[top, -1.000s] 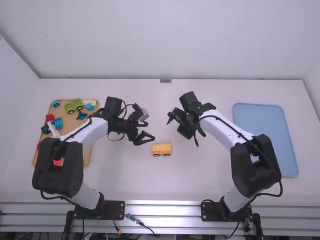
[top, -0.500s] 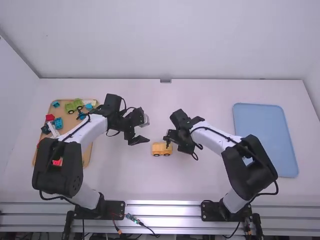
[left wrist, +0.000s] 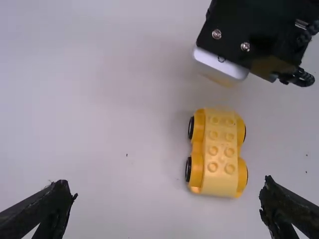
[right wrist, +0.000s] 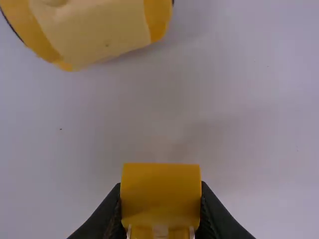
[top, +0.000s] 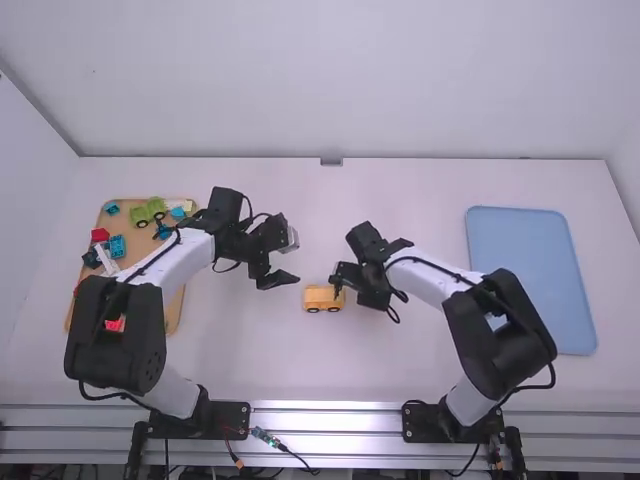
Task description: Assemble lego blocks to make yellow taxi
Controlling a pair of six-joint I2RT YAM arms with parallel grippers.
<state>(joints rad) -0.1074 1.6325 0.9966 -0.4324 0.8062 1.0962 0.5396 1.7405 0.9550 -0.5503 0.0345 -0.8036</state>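
Yellow wheeled base (left wrist: 219, 152): on the table (top: 240, 350), between the 2 grippers, clear of both; wheels down, studs up, presumably to receive a part.
Right gripper (right wrist: 160, 209): closed on 1 yellow block (right wrist: 160, 186), near the base's end; 2 opposite faces pinched, likely leaving the underside free for seating.
Left gripper (left wrist: 168, 189): wide, holding nothing; set back from the base, probably to give room.
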